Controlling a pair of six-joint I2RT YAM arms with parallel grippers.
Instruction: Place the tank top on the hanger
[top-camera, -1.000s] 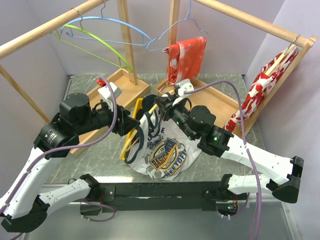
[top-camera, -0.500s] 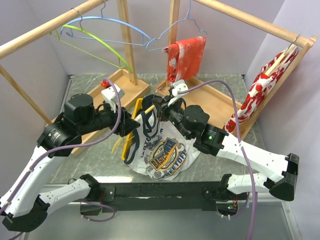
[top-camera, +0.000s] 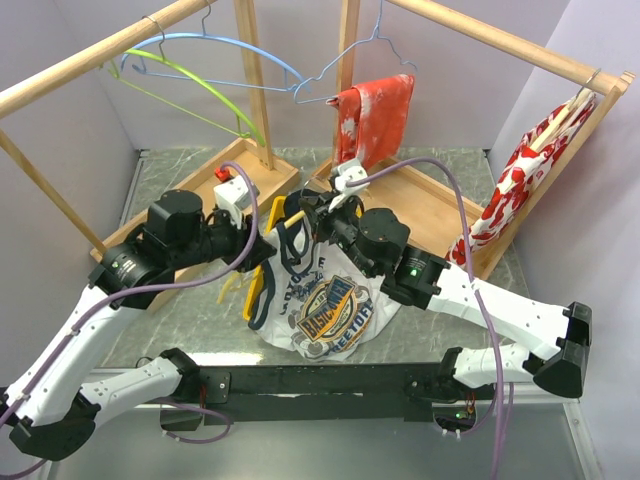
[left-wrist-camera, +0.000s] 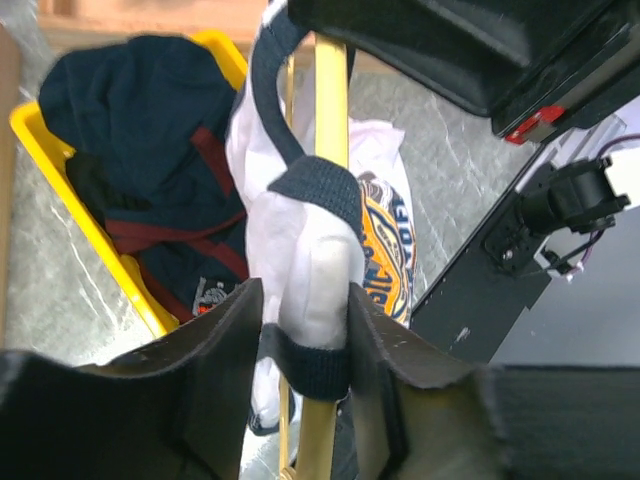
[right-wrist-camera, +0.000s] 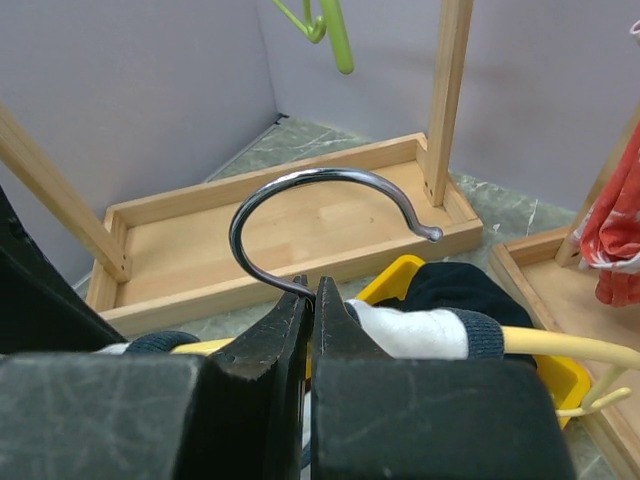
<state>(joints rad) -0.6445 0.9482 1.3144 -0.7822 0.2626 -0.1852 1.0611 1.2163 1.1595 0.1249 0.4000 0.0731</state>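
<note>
Partly done. The right end effector (right-wrist-camera: 308, 292) is closed on the hanger (left-wrist-camera: 332, 110) at the root of its metal hook (right-wrist-camera: 320, 178), holding it up off the surface (top-camera: 200, 320). The tank top (top-camera: 335, 310) hangs below it mid-scene, print facing the top camera, hem down near the front edge of the surface.

Right wrist view: a navy-trimmed strap is wrapped over the yellow arm on one side of the jaws, and some navy trim shows on the other side. I can't tell whether that second shoulder is properly seated.

The left end effector (left-wrist-camera: 303, 295) has its fingers pressed on both sides of a bunched strap lying on the hanger arm; looks like a grip on fabric and bar together.

Left to do, by my read: slide the strap out along the arm, check both shoulders, let go.

Room is tight, with both wrists nearly touching at centre. The yellow bin (left-wrist-camera: 60, 182) of dark clothes (left-wrist-camera: 130, 130) sits just beside the hanger on the left arm's side, and a wooden rack base (right-wrist-camera: 260, 235) and post are close behind. Free space is mostly upward and toward the near edge.
</note>
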